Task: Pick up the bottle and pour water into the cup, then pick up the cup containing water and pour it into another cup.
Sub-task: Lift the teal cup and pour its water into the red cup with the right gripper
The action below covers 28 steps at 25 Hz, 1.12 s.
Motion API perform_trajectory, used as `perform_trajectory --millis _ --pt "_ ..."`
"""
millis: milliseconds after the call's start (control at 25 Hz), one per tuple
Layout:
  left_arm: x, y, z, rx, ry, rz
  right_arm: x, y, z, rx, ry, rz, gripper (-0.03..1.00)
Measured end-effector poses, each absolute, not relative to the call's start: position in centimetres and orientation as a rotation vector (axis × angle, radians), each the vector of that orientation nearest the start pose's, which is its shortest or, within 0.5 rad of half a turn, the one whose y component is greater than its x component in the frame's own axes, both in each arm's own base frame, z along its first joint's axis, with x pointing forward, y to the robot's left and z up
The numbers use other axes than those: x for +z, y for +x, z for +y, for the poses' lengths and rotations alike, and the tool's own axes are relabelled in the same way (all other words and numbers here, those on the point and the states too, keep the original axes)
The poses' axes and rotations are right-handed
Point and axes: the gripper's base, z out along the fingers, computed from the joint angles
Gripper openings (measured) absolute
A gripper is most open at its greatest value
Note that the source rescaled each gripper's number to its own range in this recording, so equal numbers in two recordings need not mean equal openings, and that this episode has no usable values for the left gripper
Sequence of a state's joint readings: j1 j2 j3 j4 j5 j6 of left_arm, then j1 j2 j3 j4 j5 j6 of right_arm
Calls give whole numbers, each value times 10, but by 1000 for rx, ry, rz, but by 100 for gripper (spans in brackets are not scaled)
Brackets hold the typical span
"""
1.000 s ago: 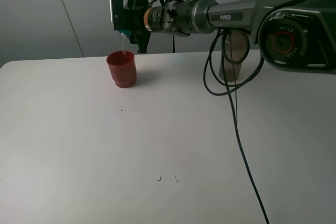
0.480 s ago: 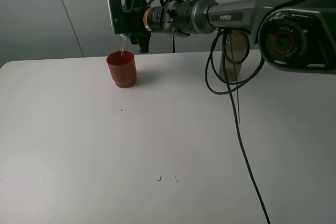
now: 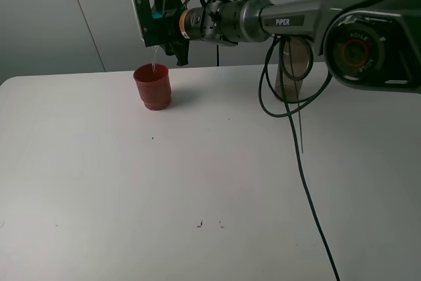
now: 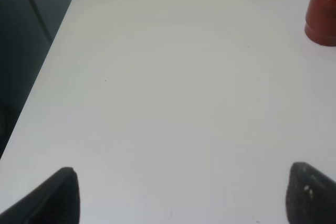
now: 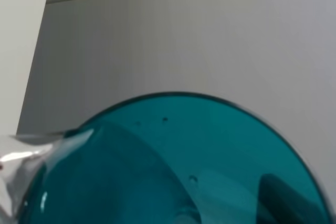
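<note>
- Teal cup [image 5: 173,166] is clamped in the right gripper [image 3: 152,23] and tipped steeply over.
- A thin stream of water [image 3: 154,57] falls into the red cup [image 3: 152,87], which stands on the white worktop [image 3: 197,176] directly below that gripper.
- The bottle [image 3: 297,64] stands well apart, back beside the arm.
- Left gripper [image 4: 181,198]: fingers wide apart, nothing between them.

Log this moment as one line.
phase: second pour | right jaws: shut on teal cup, tipped | water streaming into red cup | left jaws: open, empty
</note>
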State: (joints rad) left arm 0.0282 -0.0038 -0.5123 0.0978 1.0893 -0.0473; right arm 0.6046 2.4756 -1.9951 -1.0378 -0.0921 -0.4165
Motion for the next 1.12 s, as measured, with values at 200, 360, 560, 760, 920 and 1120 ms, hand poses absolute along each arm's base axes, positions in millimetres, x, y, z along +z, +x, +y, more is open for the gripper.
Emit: perform_trajectory --millis 200,360,560,760,920,1120 --pt "279 -9 8 105 -85 2053 164 466 332 -501 -1698 919 5" --pt "279 -9 8 105 -85 2053 174 468 334 -519 -1677 892 5" --pt "279 -9 8 105 -85 2053 182 470 336 -542 -1669 856 5" --pt "279 -9 8 105 -85 2053 182 470 336 -561 -1684 830 5" --pt "279 -9 8 105 -85 2053 182 470 336 -588 -1703 799 5" --pt "279 -9 8 105 -85 2053 182 470 336 -632 -1734 746 5"
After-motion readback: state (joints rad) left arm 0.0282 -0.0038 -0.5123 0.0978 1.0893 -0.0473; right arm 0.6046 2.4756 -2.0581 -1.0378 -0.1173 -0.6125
